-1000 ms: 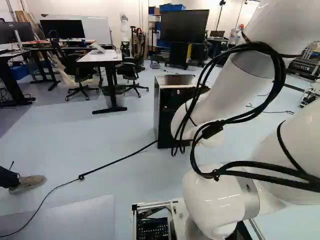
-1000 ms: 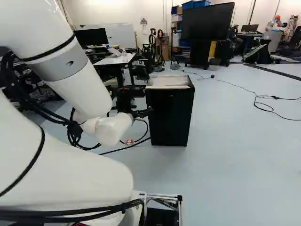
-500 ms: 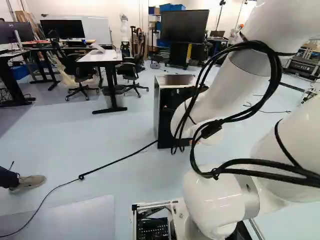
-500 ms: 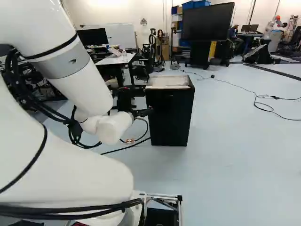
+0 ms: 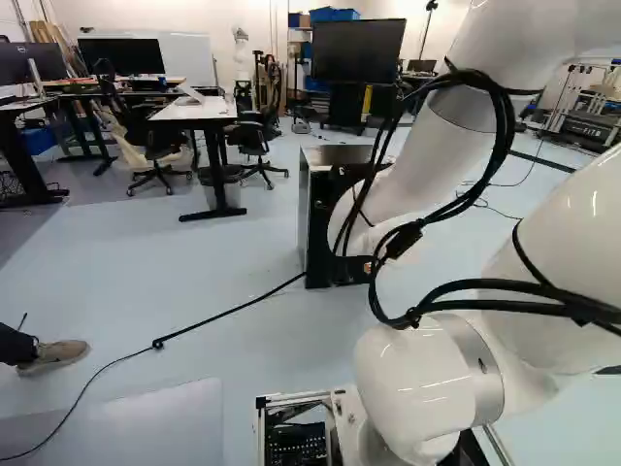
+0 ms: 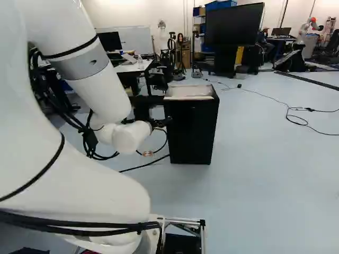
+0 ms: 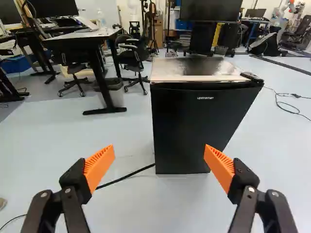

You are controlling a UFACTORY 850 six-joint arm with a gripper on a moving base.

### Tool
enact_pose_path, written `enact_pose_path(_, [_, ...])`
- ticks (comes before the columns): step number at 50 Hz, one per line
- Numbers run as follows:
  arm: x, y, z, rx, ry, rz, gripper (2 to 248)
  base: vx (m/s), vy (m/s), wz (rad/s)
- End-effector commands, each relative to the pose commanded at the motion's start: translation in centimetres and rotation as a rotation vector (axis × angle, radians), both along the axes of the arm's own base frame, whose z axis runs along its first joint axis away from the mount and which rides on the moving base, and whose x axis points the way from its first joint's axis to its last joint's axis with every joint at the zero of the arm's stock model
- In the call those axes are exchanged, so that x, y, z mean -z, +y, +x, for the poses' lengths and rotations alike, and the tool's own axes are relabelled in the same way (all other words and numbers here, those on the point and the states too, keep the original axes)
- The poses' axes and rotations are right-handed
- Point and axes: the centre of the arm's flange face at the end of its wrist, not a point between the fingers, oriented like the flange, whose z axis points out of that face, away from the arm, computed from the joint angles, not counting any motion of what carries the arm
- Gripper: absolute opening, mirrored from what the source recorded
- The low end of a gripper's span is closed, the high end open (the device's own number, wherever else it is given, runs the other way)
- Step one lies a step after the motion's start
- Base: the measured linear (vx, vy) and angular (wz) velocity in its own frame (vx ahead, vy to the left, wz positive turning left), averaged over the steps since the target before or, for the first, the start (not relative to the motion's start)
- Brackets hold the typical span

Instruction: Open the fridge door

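Straight ahead of the gripper [image 7: 159,151], that's where the squat, upright black metal fridge [image 7: 194,82] is, on the floor, its flat black door [image 7: 199,128] facing the fingers! Those fingers are spread wide, ribbed orange pads [image 7: 99,167] apart, holding nothing, with floor showing between them and the fridge's foot.

Here's the relation that counts: the gap lines up roughly with one upright edge of the fridge, the edge on the side of the pale-topped desk [image 5: 194,110]; most of the door spreads away from that edge. A small black cap [image 7: 251,76] sits at the fridge's opposite top corner, likely the hinge, so the desk-side edge looks like the one to work. The move probably calls for a run in there, then a pull back; slipping off that flat face is the danger.

Now compare the views! The left base view gives the fridge's side panel, but the white arm [image 5: 412,165] covers much of its front. The right base view shows the gripper from the side, by that same fridge edge; whether it touches, I can't tell.
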Motion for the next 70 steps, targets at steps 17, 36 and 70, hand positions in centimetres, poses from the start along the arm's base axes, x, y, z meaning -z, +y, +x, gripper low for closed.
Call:
enact_pose_path(17, [-0.2, 0.3, 2.7, -0.009, 0.005, 0.0, 247, 0.0, 0.0, 0.0])
enact_pose_path(36, [-0.3, 1.3, 5.8, -0.026, 0.006, 0.004, 247, 0.0, 0.0, 0.0])
enact_pose_path(70, [-0.2, 4.7, 10.2, -0.01, 0.003, 0.045, 247, 0.0, 0.0, 0.0])
